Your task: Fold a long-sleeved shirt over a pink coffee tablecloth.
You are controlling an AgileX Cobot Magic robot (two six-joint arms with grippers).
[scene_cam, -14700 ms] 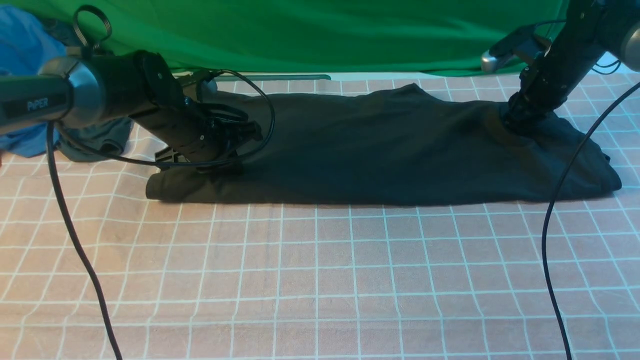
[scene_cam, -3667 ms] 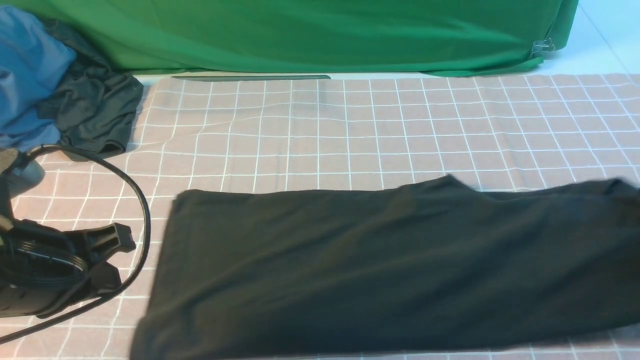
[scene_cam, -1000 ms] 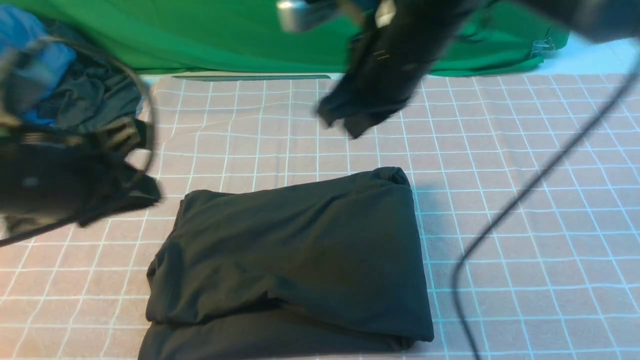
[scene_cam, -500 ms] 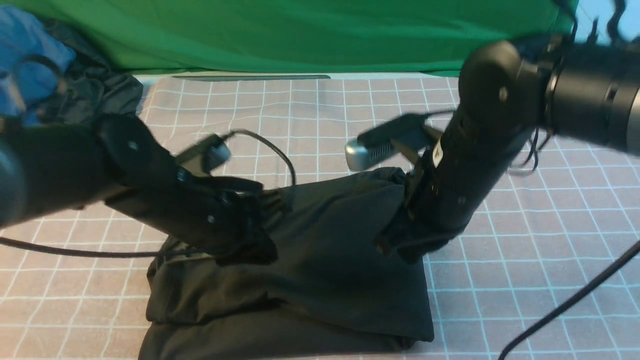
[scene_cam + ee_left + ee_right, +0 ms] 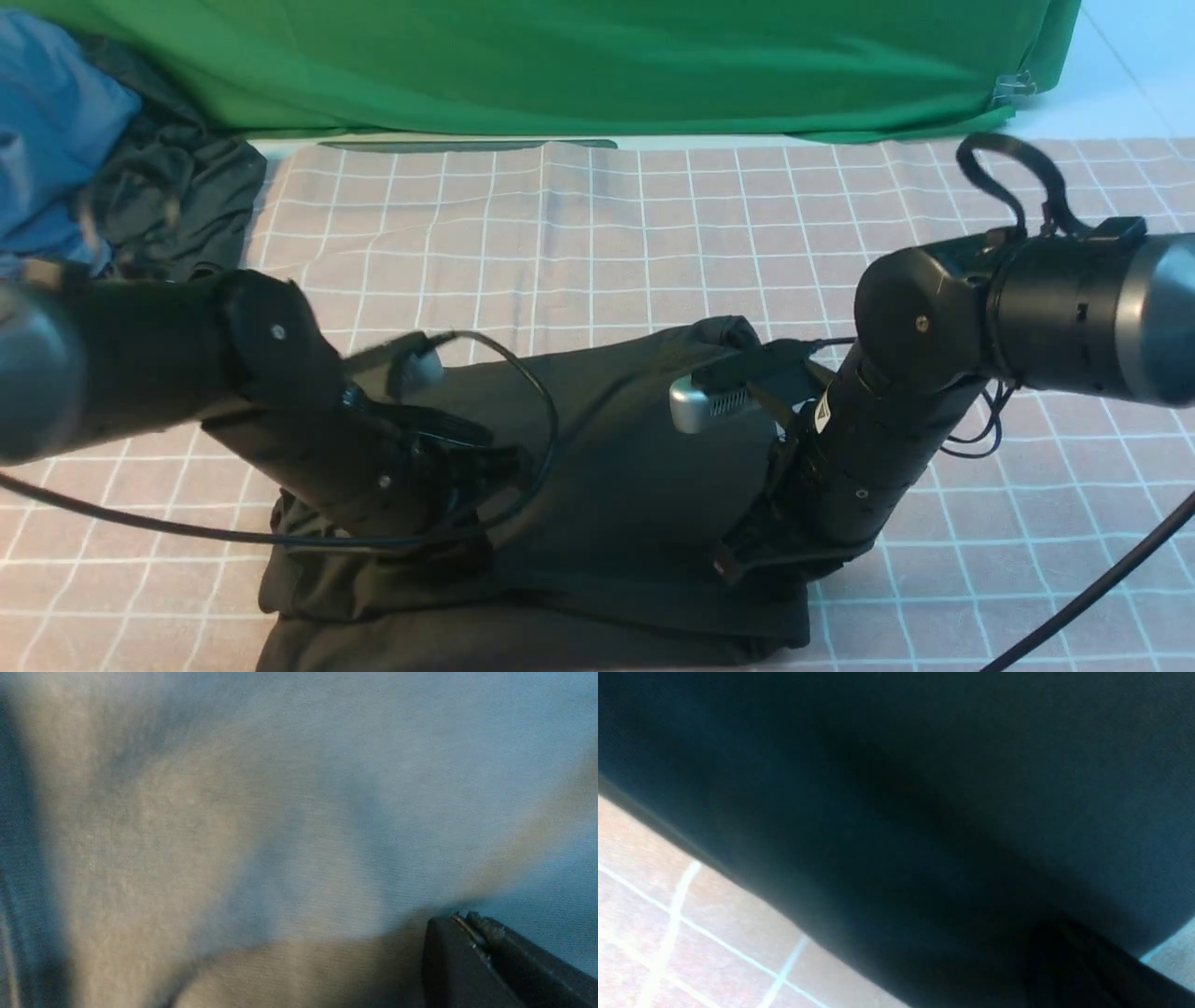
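A wide dusty-pink tablecloth with a thin white grid of squares (image 5: 653, 233) is spread over the work surface, and a plain bright green cloth (image 5: 579, 65) is hung along its far edge, with a pale floor showing past the far right corner. One large black long-sleeved shirt of soft knit (image 5: 607, 467) is seen lying folded into a compact bundle on the near middle of the pink cloth. Two other garments are heaped at the far left: one blue garment (image 5: 47, 131) and one smaller dark grey-green garment (image 5: 177, 205) touching it. Two black robot arms are lowered onto the shirt. The left gripper (image 5: 467, 551) is pressed onto the bundle's left part with its jaws closed, and the right gripper (image 5: 747, 560) is set at the right edge, likewise closed; whether fabric is pinched cannot be told.
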